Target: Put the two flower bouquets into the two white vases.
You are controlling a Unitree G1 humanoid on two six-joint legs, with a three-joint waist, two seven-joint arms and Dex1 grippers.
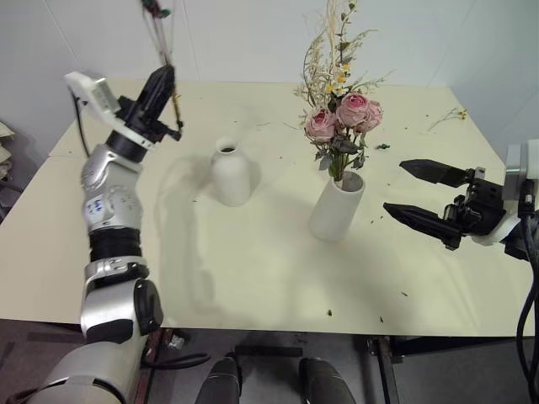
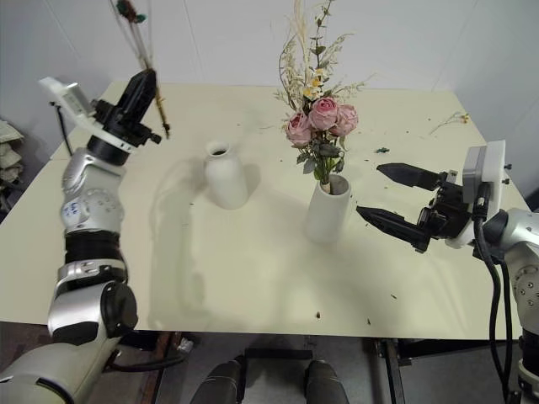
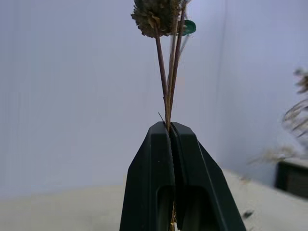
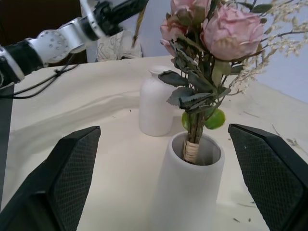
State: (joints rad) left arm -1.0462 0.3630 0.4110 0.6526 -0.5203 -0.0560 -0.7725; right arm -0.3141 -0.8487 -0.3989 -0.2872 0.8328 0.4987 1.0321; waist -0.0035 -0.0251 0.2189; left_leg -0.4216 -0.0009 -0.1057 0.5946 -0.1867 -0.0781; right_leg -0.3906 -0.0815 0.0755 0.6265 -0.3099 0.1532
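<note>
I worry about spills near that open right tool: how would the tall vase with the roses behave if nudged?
The tall vase is probably top-heavy: the rose bouquet rises far above its rim, so a high nudge might tip it. Its narrow cylinder offers little footing. A low push would more likely slide it across the table.

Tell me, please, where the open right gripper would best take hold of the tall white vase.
Probably mid-body, from the robot's right: the tall white vase is a plain upright cylinder, the open right gripper already faces that side, and the rose bouquet blocks its mouth.
</note>
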